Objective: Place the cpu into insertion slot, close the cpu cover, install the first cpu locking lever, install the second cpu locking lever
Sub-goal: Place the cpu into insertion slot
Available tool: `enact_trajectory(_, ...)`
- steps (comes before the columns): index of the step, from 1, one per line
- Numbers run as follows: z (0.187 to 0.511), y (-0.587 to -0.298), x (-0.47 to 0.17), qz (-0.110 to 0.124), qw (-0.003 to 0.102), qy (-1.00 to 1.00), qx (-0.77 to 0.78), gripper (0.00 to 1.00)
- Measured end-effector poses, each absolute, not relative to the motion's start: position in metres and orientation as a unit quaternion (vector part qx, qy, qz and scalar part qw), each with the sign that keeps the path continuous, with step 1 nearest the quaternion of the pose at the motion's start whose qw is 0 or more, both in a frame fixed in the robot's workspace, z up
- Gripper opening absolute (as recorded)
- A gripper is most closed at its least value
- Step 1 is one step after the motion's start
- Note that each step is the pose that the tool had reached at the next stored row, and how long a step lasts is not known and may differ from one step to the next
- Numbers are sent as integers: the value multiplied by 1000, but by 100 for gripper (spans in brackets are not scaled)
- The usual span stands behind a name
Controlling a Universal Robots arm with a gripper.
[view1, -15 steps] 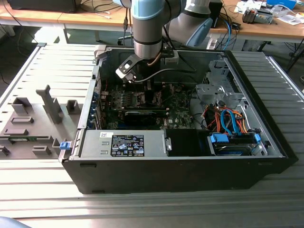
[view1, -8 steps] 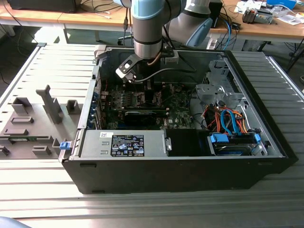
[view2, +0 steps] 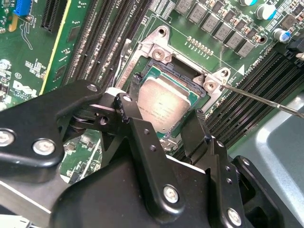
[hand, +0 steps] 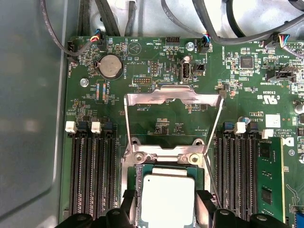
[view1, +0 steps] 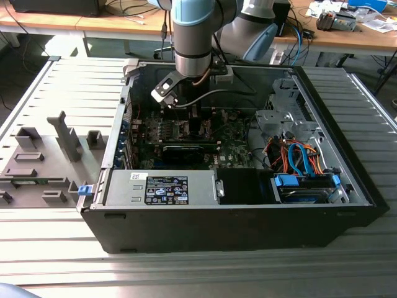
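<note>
as the cpu [hand: 167,198] sits in the insertion slot [view2: 173,71], the gripper [view2: 159,115] pinches its sides.

Grey slatted metal table [view1: 37,248], cluttered wooden desks [view1: 74,28] along the back.

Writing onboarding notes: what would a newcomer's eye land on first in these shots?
In the wrist views, first the silver-topped cpu, gripped on two sides by the black pincer at the insertion slot. Just past it, the cpu cover lies flipped open over the green board. In the exterior view, the arm reaches down into the open computer case.
</note>
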State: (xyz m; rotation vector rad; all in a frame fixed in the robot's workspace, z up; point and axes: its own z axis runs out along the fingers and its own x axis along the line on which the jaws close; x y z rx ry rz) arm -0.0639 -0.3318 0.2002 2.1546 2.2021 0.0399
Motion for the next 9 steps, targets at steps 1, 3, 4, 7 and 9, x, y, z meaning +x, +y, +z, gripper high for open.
enact_trajectory(1,200,-332,-64,13,30,714,699,60)
enact_trajectory(3,200,-332,-64,13,30,714,699,54)
enact_trajectory(4,200,-332,-64,13,30,714,699,53)
enact_trajectory(7,200,-332,-64,13,30,714,699,53)
enact_trajectory(9,200,-332,-64,13,30,714,699,53)
